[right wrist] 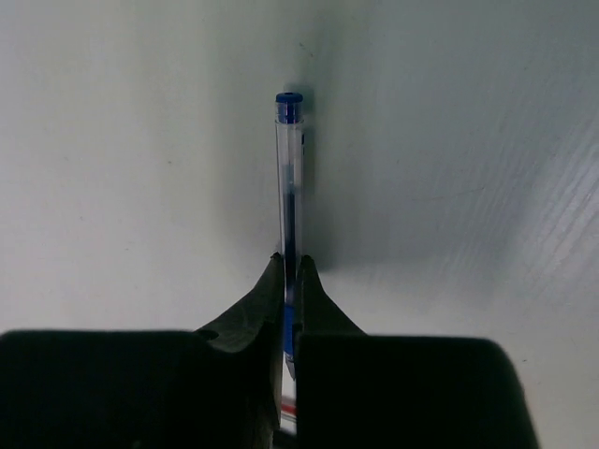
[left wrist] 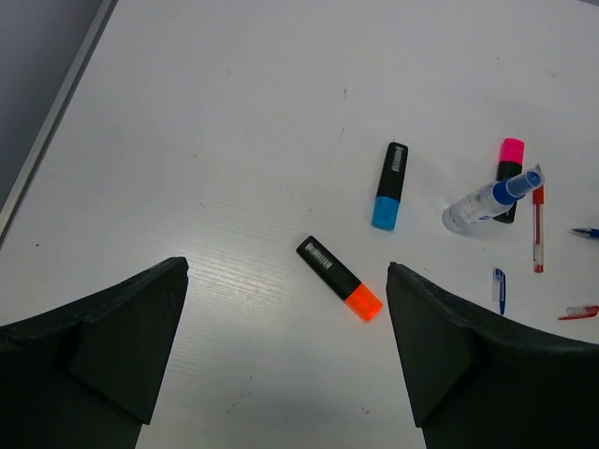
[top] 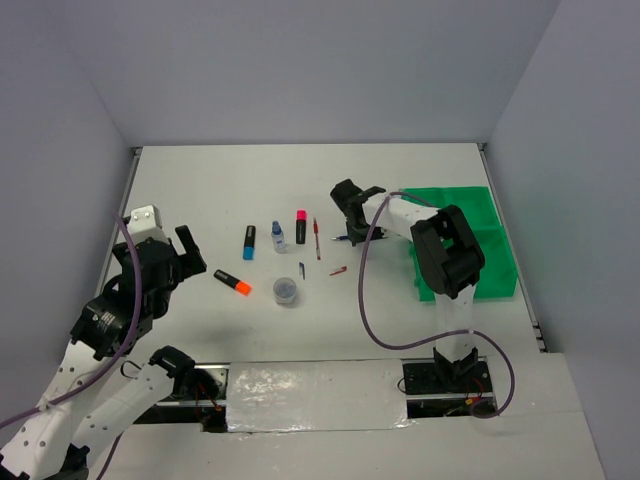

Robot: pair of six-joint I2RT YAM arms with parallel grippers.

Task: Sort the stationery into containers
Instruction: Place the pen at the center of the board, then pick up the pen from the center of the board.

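Observation:
My right gripper [right wrist: 291, 267] is shut on a thin blue pen [right wrist: 289, 178] and holds it just above the white table, left of the green tray [top: 497, 222]; the top view also shows this gripper [top: 352, 230]. My left gripper [top: 187, 255] is open and empty, hovering left of the orange-capped highlighter [left wrist: 341, 279]. Beyond it are the blue-capped highlighter [left wrist: 390, 186], the pink-capped highlighter [left wrist: 508, 173], the blue-capped clear bottle [left wrist: 487, 201] standing upright and the red pen [left wrist: 537, 229]. The round clear jar [top: 286, 291] stands near the orange highlighter [top: 232, 283].
A loose blue pen cap [left wrist: 499, 288] and a red cap [left wrist: 580, 311] lie on the table between the items and the right arm. Grey walls enclose the table on three sides. The right arm's cable [top: 365, 300] loops over the table.

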